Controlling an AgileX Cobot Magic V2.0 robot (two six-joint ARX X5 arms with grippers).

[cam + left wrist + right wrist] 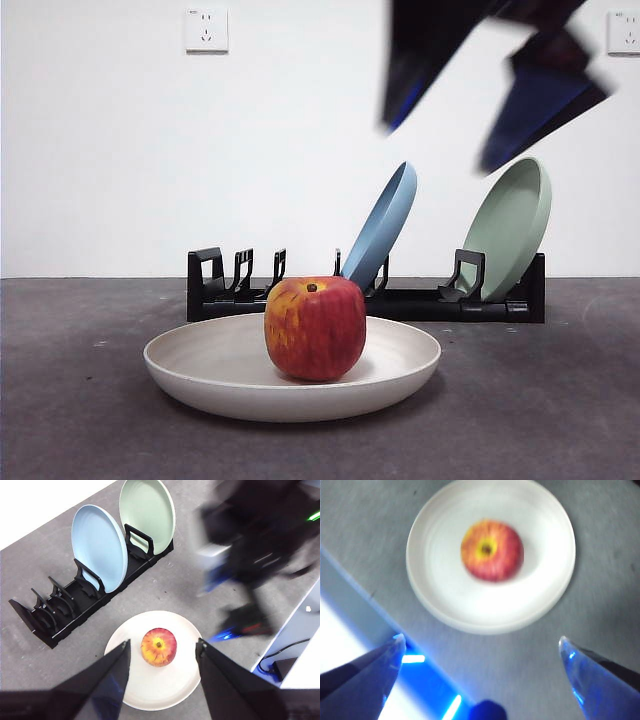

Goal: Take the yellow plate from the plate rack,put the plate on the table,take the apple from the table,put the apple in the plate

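The red apple (315, 328) stands upright in the middle of the yellow plate (200, 385), which lies flat on the table (80, 400) in front of the plate rack (420, 303). My left gripper (163, 642) hovers open high above the apple (158, 647) and plate (165, 690), holding nothing. My right gripper (481, 639) is also open and empty, well above the plate (445, 595) and apple (492, 551). It shows blurred at the upper right of the front view (440, 145), apart from everything.
A blue plate (382, 225) and a pale green plate (510, 228) lean in the right half of the rack; its left slots (240, 272) hold nothing. In the left wrist view the blurred right arm (250, 555) hangs beyond the plate, near the table edge and cables (280, 660).
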